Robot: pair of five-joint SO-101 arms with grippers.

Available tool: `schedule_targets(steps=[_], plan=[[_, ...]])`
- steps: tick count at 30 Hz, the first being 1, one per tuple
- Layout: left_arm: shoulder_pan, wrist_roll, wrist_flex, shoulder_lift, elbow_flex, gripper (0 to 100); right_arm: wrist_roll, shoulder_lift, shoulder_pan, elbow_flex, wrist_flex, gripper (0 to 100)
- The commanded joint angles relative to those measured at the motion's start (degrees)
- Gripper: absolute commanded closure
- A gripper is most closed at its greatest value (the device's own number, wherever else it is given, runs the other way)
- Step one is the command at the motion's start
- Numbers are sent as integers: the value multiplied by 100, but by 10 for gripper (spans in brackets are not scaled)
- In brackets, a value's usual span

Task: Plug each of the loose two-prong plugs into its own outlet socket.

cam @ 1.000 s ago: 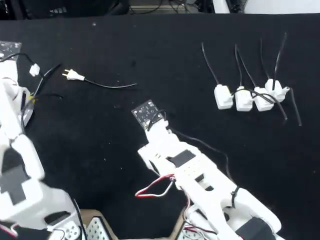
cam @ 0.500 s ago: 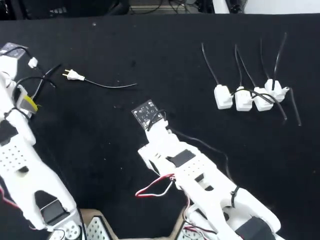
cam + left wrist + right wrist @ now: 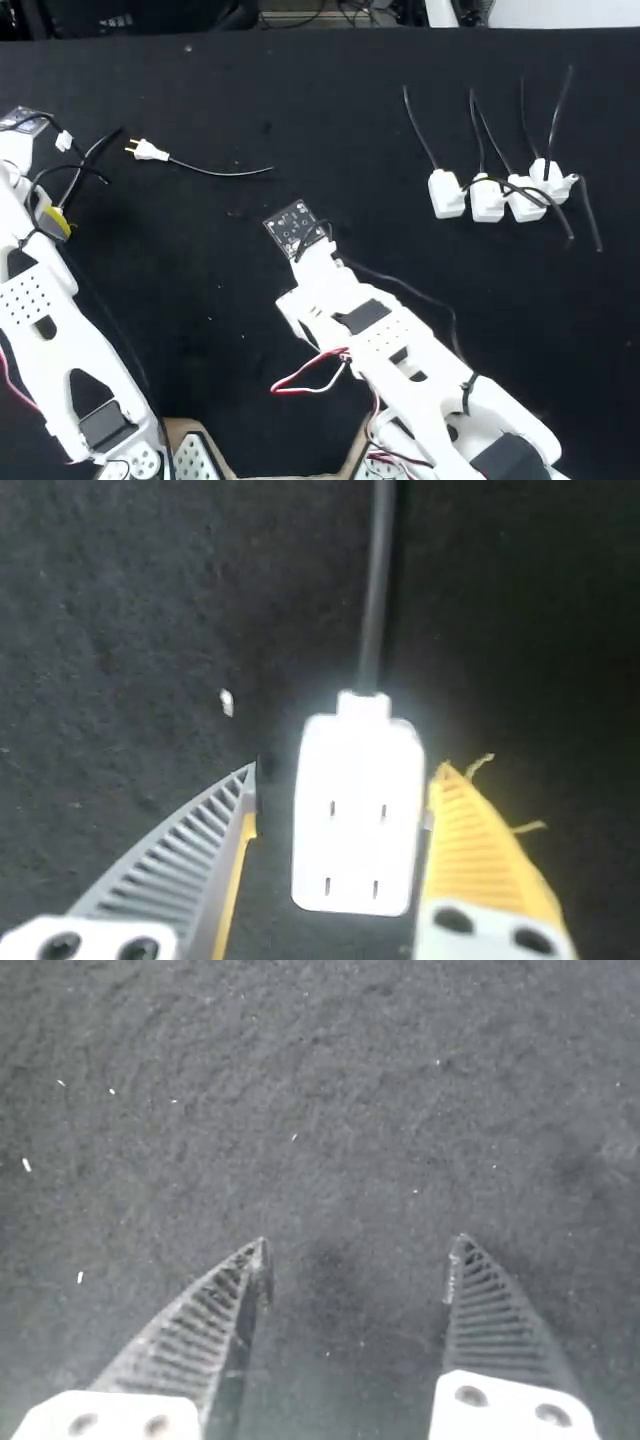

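Stretching out along the bench [image 3: 300,100] edge, the left arm [image 3: 40,300] had brought the left gripper [image 3: 340,772] open astride a white socket [image 3: 358,820]. The right gripper [image 3: 355,1260] gaped over bare bench. The loose plug [image 3: 148,151], lying near that arm, looked light, rigid, stiff-corded, best pinched across its body

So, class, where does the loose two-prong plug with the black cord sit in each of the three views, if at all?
High view: the loose plug lies upper left on the black cloth, prongs toward the left edge, cord trailing right.
Left wrist view: no plug; the white block between the left gripper fingers is a socket.
Right wrist view: no plug; the right gripper is open above the cloth.
Shared landmark: the black cloth.
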Motion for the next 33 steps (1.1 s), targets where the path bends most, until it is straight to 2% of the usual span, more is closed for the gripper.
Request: schedule_targets(steps=[1,4,6,10,14,19,25,29,33], plan=[[-48,290,246,18,-523,854,-18,-180,-79,4,-123,744],[-57,607,246,35,-549,980,-18,-180,-79,4,-123,744],[-66,932,246,35,-576,949,-18,-180,-79,4,-123,744],[-66,1837,255,-325,-505,970,-18,-180,-79,-4,-123,744],[-75,2804,273,-1055,215,969,-18,-215,-44,-13,-123,744],[31,3288,264,-2796,2668,970,-18,-224,79,-22,-123,744],[664,4035,62,-5327,5912,970,-70,-224,703,-163,-123,744],[1455,4615,-862,-6848,8277,970,-70,-224,1020,-180,-123,744],[2624,4862,-2066,-8105,10545,969,-70,-224,1081,-180,-123,744]])
